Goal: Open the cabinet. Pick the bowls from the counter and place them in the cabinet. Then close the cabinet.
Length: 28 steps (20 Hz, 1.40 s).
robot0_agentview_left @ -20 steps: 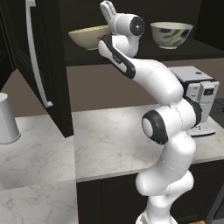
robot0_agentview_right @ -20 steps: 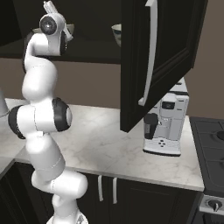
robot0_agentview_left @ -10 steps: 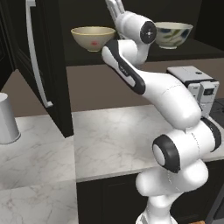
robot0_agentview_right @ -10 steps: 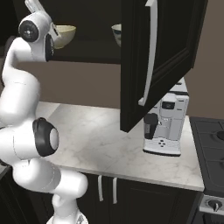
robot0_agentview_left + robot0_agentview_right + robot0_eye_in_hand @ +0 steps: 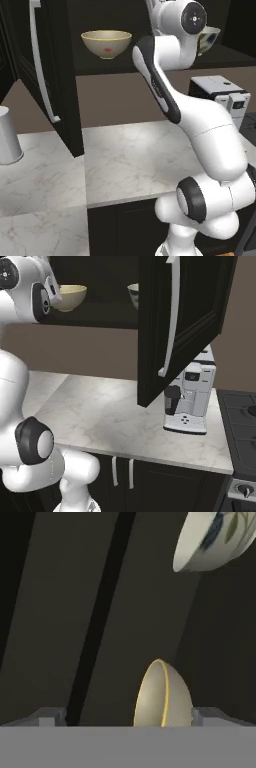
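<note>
The cabinet [image 5: 125, 67] stands open, with its left door [image 5: 45, 75] and right door [image 5: 185, 321] swung out. On its shelf sit both bowls. The tan-yellow bowl [image 5: 106, 43] [image 5: 70, 297] is to the left, the off-white bowl [image 5: 209, 37] [image 5: 133, 295] to the right. In the hand view my gripper [image 5: 129, 718] is open and holds nothing. The tan bowl [image 5: 162, 694] shows beyond its tips, standing free. The off-white bowl [image 5: 212, 539] is in the upper right corner. My arm reaches up in front of the shelf, between the two bowls.
The marble counter [image 5: 125, 160] [image 5: 110, 416] runs below the cabinet. A grey-white cup [image 5: 7, 135] stands at its left end and a coffee machine [image 5: 220, 95] [image 5: 189, 398] at its right, under the open right door. A stove [image 5: 240, 421] lies beyond it.
My arm has swung and drawn back from the tan bowl, its elbow unfolding outward. The jaws opened, letting go of the bowl. The tan bowl, tilted before, settled level on the shelf; the off-white bowl and both doors kept their places.
</note>
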{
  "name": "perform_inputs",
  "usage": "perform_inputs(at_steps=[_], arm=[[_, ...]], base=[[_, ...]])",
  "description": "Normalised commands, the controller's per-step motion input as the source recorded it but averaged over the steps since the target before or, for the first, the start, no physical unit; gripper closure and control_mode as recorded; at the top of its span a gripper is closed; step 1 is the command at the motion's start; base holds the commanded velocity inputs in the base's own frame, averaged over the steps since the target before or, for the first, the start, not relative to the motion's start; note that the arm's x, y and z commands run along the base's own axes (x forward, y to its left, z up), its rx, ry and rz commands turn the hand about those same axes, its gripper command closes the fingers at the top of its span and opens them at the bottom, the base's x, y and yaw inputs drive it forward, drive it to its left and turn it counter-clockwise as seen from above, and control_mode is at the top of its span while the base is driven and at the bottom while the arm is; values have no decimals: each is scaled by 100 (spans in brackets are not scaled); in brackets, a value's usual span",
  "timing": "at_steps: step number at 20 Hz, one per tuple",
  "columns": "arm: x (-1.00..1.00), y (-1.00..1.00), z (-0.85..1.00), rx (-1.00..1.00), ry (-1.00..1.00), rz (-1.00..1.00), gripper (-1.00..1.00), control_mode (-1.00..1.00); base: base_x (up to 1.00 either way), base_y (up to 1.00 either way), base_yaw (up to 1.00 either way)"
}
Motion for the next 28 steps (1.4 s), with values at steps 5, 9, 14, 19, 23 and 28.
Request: perform_inputs(at_steps=[5,9,14,19,23,28], arm=[[-100,-14,17,9,35,-13,-100,-100],[-100,-32,-12,6,13,-9,-100,-100],[-100,-68,-35,9,0,-11,-100,-100],[-100,-72,-40,7,1,-9,-100,-100],[-94,-69,-62,0,-12,-1,-100,-100],[-97,-62,0,7,-9,0,-100,-100]], base=[[0,0,0],[0,0,0],[0,0,0],[0,0,0],[0,0,0],[0,0,0]])
